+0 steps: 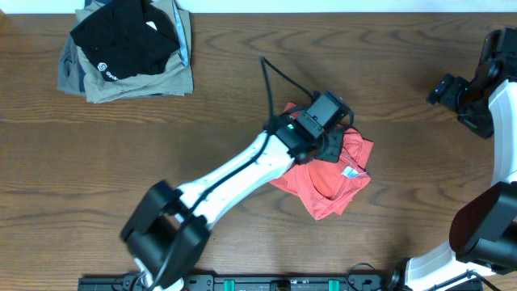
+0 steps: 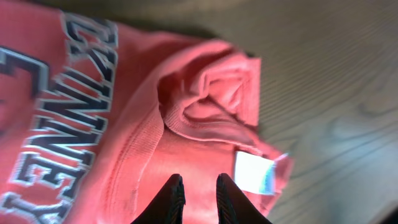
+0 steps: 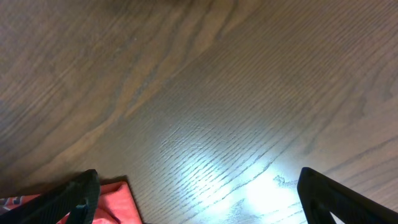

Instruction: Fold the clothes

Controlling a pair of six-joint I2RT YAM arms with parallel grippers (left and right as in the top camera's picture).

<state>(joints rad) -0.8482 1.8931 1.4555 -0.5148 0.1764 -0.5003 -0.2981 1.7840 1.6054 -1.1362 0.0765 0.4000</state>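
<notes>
The T-shirt [image 1: 339,182] is seen crumpled on the table [image 1: 242,97], right beneath the left gripper [image 2: 200,186]. Its fingers [image 2: 177,199] are drawn almost together, with a thin slit left between them. Whether cloth is nipped there cannot be told. The white neck tag [image 2: 254,174] is spotted just beside the fingertips, the collar is bunched just ahead, and the lettering [image 2: 56,124] is spread off to the other side. The right gripper [image 3: 198,177] is found well apart from the shirt, its fingers spread wide above the wood, with a red corner glimpsed beside one finger. A black garment [image 1: 125,40] is stacked on a khaki garment [image 1: 137,81], far from both grippers.
</notes>
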